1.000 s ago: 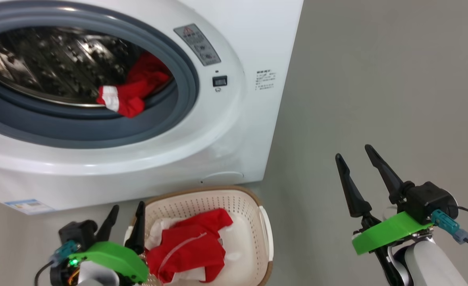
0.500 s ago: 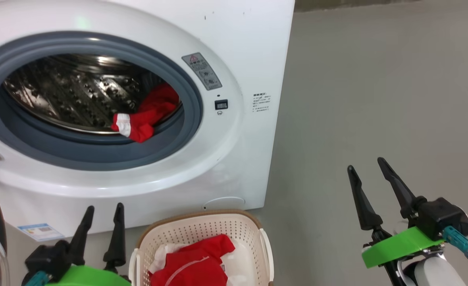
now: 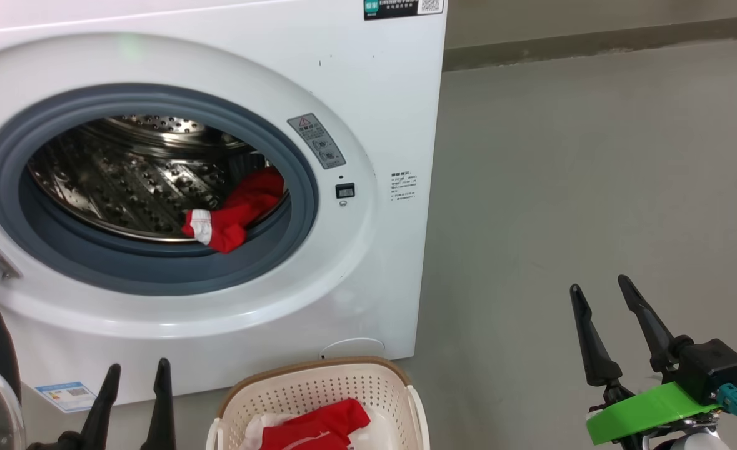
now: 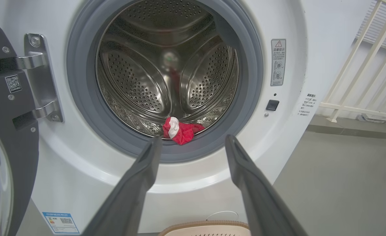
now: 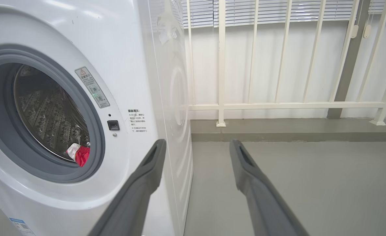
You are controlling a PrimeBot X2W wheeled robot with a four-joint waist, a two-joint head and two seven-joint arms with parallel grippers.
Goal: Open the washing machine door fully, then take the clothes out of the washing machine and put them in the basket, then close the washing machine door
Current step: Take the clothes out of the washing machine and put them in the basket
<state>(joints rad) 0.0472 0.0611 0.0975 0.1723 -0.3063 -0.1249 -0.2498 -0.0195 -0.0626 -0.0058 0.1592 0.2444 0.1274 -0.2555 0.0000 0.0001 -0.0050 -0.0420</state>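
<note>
— Location?
— You have one bright red fabric garment (image 3: 227, 219) with a white band lying at the front lip of the perforated steel drum (image 4: 137, 75), inside the big white front-loading washing machine (image 3: 368, 94). A second red garment (image 3: 318, 426) sits in the cream perforated plastic basket (image 3: 318, 365) on the grey floor (image 3: 593, 156), just before the machine.
— Door?
— Round black-rimmed glass door (image 4: 12, 141), swung open at your left.
— Grippers?
— Your left gripper (image 3: 138, 367) and right gripper (image 3: 599, 284): fingers spread wide, nothing held, both apart from the machine.
</note>
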